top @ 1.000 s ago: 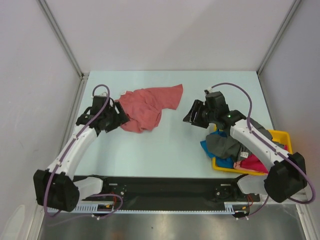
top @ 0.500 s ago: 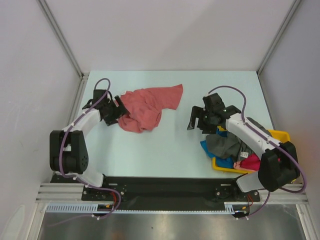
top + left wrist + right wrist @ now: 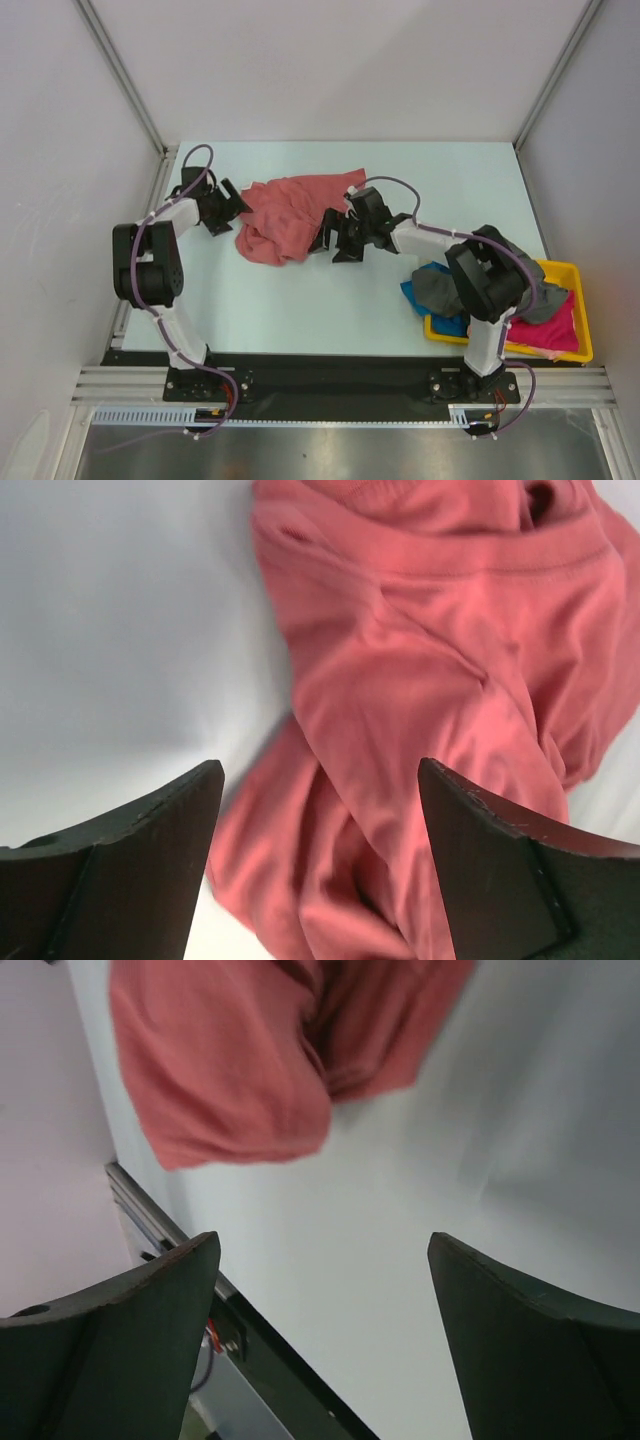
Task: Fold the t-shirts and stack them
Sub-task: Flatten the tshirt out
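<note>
A crumpled salmon-red t-shirt [image 3: 290,213] lies on the pale table at mid-left. My left gripper [image 3: 233,203] is at its left edge, open; in the left wrist view the gripper [image 3: 320,768] straddles the shirt's folds [image 3: 420,680] without closing on them. At the shirt's right edge my right gripper [image 3: 328,238] hovers open. In the right wrist view the gripper [image 3: 322,1240] has only bare table between its fingers, and the shirt [image 3: 230,1070] lies just ahead. A dark grey t-shirt [image 3: 447,285], a bright blue one [image 3: 410,296] and a magenta-pink one [image 3: 556,326] are heaped at the right.
The yellow tray [image 3: 573,270] at the front right holds the heap, with grey and blue cloth spilling over its left side onto the table. White walls close in the back and both sides. A black rail [image 3: 300,368] runs along the near edge.
The right arm swung left from above the tray to the salmon-red shirt's right edge. The left gripper shifted back along the shirt's left edge. Both jaws opened wider.
</note>
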